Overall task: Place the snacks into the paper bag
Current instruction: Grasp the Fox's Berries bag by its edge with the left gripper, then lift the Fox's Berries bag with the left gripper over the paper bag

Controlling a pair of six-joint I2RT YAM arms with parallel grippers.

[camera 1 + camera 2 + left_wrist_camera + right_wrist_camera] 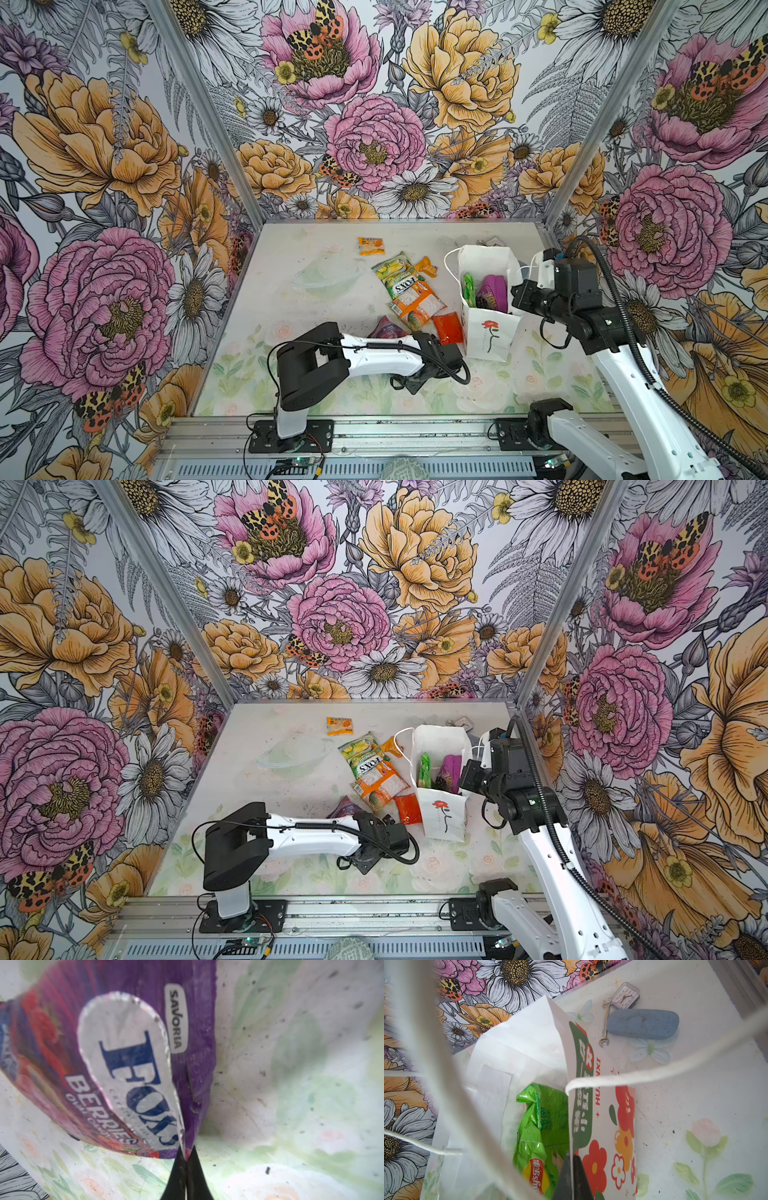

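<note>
Left gripper: we see its jaws pinched together on a corner of the purple FOX'S packet, at the near end of the pile.
Loose snacks: in both top views we count a small orange packet farthest back. Then come a green FOX'S packet, an orange packet and a red packet just beside the bag.
Paper bag: upright, right of the pile; we see a green packet and a purple packet inside.
Right gripper: jaws clamped on the bag's flower-printed side wall at its rim.
</note>
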